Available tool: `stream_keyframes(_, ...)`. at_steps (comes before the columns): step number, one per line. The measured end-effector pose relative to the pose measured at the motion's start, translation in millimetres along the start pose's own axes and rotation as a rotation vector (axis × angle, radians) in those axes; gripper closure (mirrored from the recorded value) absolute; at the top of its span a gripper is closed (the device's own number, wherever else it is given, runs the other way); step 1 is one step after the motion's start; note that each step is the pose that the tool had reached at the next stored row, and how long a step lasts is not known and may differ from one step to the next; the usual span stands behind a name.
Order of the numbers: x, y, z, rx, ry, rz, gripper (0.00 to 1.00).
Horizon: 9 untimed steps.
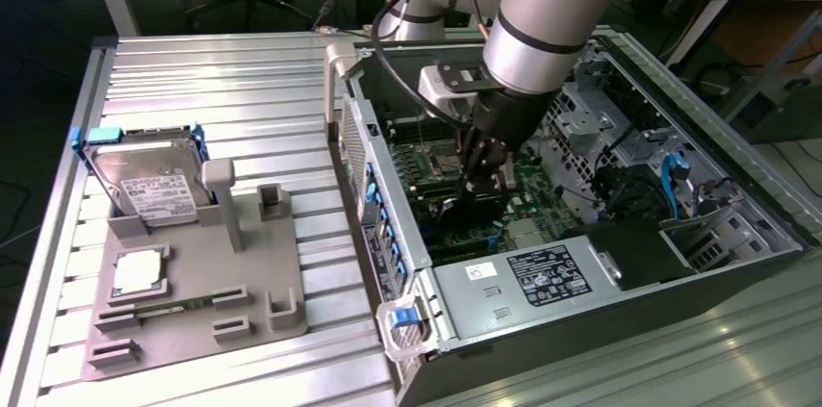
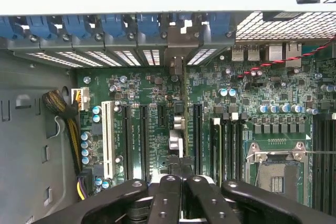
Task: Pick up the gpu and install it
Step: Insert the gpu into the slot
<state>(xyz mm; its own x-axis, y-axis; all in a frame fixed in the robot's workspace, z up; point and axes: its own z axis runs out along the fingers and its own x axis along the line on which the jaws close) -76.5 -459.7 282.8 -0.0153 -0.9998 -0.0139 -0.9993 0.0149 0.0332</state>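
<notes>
Inside the open computer case (image 1: 719, 263) on the table (image 1: 206, 89), the gpu (image 2: 177, 124) is held edge-on by the closed tool (image 2: 182, 182) — its long axis run along the motherboard (image 2: 252, 124) slots, straight below.

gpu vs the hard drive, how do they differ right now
Place: the gpu is inside the open computer case, over the motherboard slots; the hard drive sits in a grey stand outside the case, on the exterior view's left.
Hold: the gripper is clamped on the gpu; nothing touches the hard drive.
Shape: the gpu is a thin card; the hard drive is a boxy silver block with a white label.
Both stand on edge.
</notes>
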Motion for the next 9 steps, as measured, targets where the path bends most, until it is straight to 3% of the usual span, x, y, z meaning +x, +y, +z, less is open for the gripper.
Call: stream_keyframes(9, 0.0, 0.0, 0.0, 0.0000, 0.0001, 0.000, 0.89)
